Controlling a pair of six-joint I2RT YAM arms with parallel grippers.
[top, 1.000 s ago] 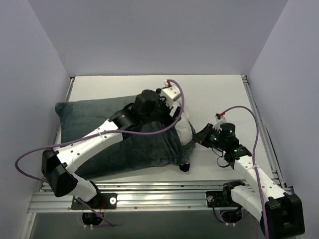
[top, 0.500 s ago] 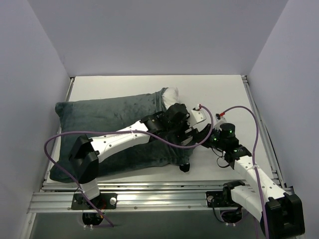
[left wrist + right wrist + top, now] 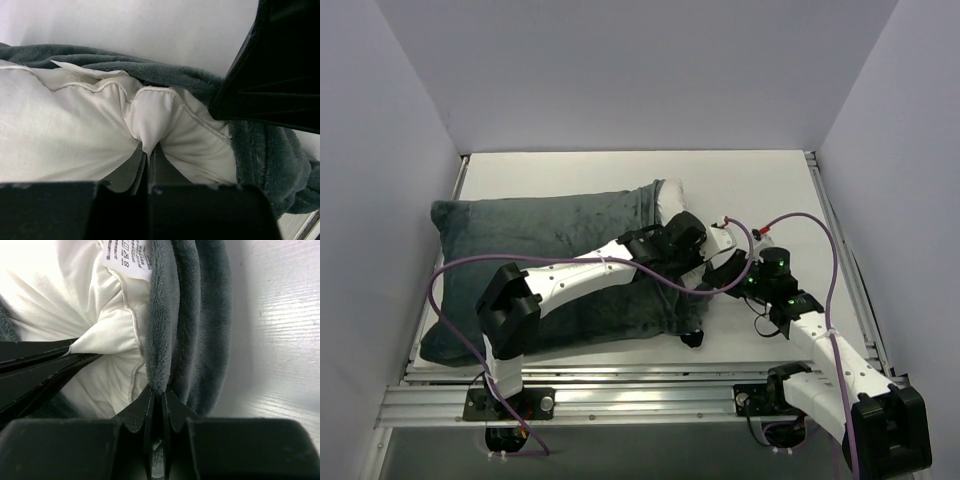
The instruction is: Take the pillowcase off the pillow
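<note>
The dark grey-teal pillowcase point(image 3: 550, 260) lies across the table with its open end to the right. The white pillow point(image 3: 668, 194) shows at that end. My left gripper point(image 3: 149, 152) is shut on a pinched fold of the pillow point(image 3: 75, 130), right at the opening. In the top view the left gripper point(image 3: 706, 262) sits against the right gripper point(image 3: 723, 277). My right gripper point(image 3: 161, 391) is shut on the plush edge of the pillowcase point(image 3: 167, 315), beside the pillow point(image 3: 65, 295) and its printed tag point(image 3: 125, 252).
White walls close in the table point(image 3: 750, 190) at the left, back and right. A metal rail point(image 3: 640, 385) runs along the near edge. Purple cables loop off both arms. The two wrists crowd together at the cover's open end.
My left arm swung from on top of the pillow down to the open right end. Its jaws stood open and have shut on the white pillow. The right gripper kept its hold.
</note>
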